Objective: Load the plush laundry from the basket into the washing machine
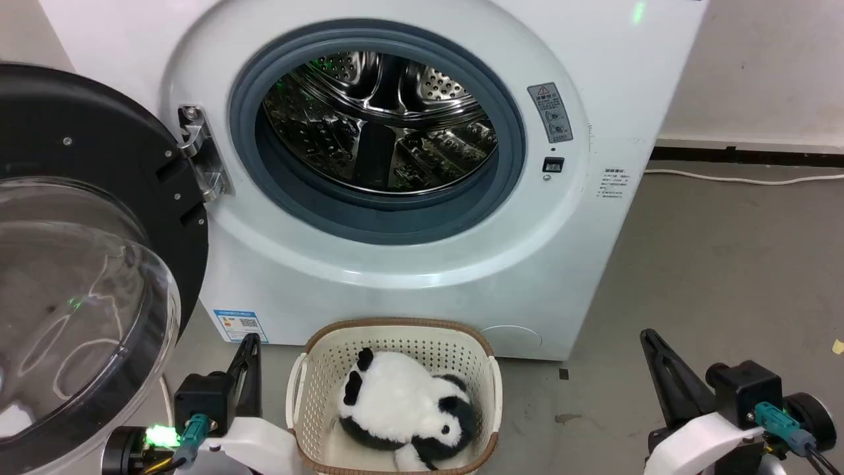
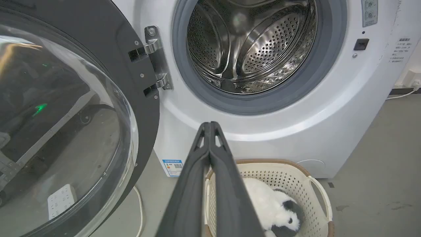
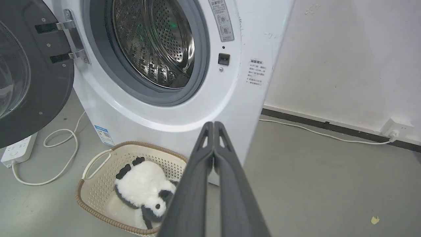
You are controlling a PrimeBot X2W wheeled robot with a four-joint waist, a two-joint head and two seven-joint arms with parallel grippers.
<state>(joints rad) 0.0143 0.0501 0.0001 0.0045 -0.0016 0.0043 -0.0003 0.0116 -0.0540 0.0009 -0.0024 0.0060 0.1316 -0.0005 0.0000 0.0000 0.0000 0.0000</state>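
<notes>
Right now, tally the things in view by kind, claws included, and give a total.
Fluffy black-and-white panda soft toy: 1
Cream perforated plastic basket with brown rim: 1
Large white front-loading washing machine: 1
White plastic power strip: 1
Dark two-fingered left claw and right claw: 2
Total: 6

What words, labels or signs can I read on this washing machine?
No text is legible.
Grey sticker right of the drum: warning triangle, print too small.
Black print near the washing machine's right edge: blurred.
Blue-edged label at its lower left, with a square code: too small.
</notes>
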